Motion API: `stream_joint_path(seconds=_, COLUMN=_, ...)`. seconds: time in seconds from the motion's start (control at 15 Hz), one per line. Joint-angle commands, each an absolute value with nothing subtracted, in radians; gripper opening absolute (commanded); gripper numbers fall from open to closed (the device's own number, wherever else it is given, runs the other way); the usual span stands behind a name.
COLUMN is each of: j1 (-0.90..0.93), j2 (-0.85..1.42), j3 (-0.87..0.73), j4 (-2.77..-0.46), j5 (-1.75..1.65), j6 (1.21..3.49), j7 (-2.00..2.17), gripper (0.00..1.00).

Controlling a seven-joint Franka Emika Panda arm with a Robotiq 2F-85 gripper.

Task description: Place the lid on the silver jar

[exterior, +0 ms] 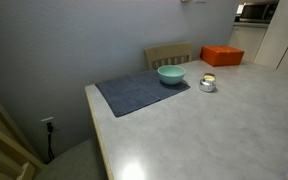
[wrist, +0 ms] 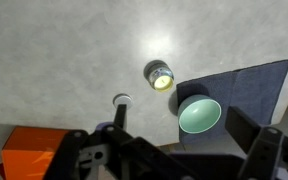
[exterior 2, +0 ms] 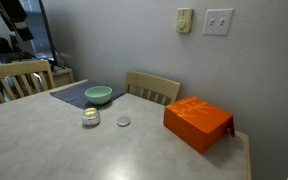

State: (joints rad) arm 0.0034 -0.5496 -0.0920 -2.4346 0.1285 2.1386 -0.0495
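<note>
Pinch the flat little lid (wrist: 122, 100), likely light, stiff and slick, across its rim with the empty, wide-open gripper (wrist: 184, 148) hovering above the desk (wrist: 54, 50).

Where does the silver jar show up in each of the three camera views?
In an exterior view: the silver jar is right of centre, just right of the teal bowl.
In an exterior view: the jar is left of centre, just below the bowl.
Wrist view: the jar is upper middle, up-left of the bowl.
Shared landmark: the teal bowl, next to the jar everywhere.
</note>
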Motion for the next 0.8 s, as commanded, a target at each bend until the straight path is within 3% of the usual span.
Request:
stream_joint_path(seconds=0.0, j1=0.017, j2=-0.374, j3=-0.121, j4=-2.293, j5=0.169, j6=2.07, j7=-0.101, gripper=1.0)
stream_joint_path(seconds=0.73, j1=-0.026, j2=0.142, j3=-0.102, j4=-1.895, j5=0.258, j6=2.009, j7=-0.13, gripper=1.0)
